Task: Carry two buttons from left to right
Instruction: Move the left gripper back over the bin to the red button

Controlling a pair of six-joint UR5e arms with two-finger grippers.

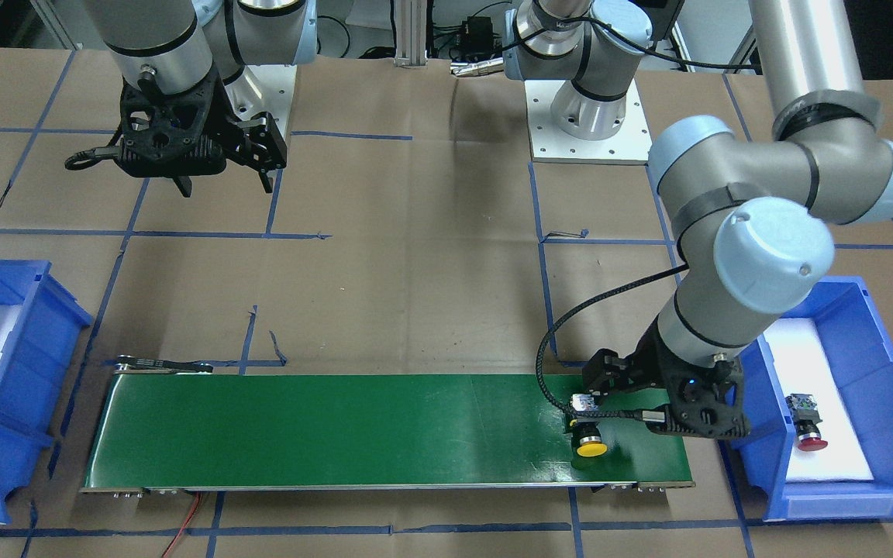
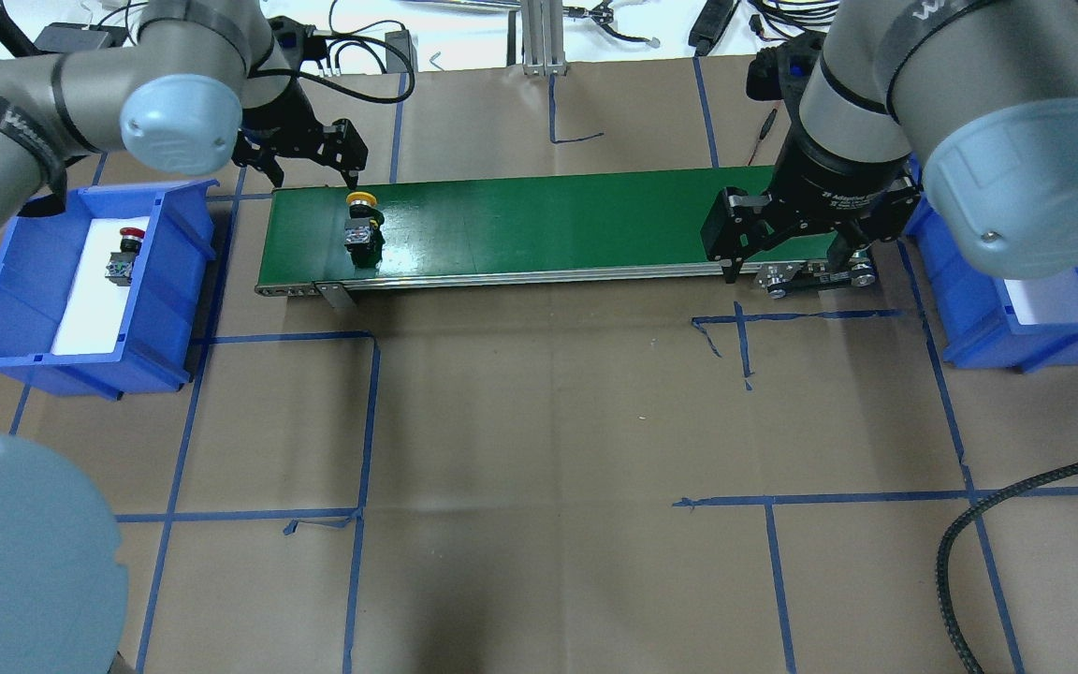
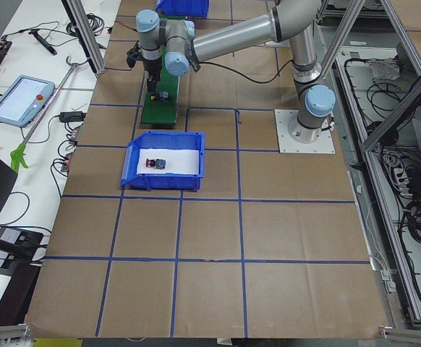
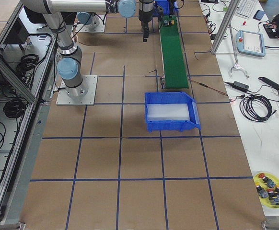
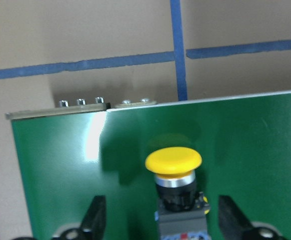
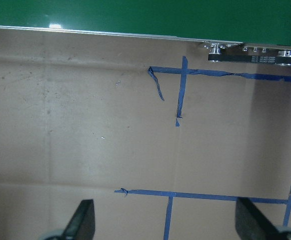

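A yellow-capped button [image 5: 173, 161] lies on its side at the left end of the green conveyor belt [image 2: 548, 225], also seen as the yellow button [image 2: 361, 217] from overhead. My left gripper [image 5: 161, 202] is open. Its fingers [image 5: 96, 216] are above the button, not touching it. The red button [image 2: 124, 251] lies on white foam in the left blue bin [image 2: 29, 281]. My right gripper [image 2: 785, 267] hangs open and holds nothing over the bare brown paper beside the belt.
The right blue bin [image 2: 974, 323] holds only white foam. A black braided cable [image 2: 979, 524] loops in at the lower right. Blue tape lines cross the brown paper. A yellow plate [image 4: 271, 194] of spare buttons sits off the table.
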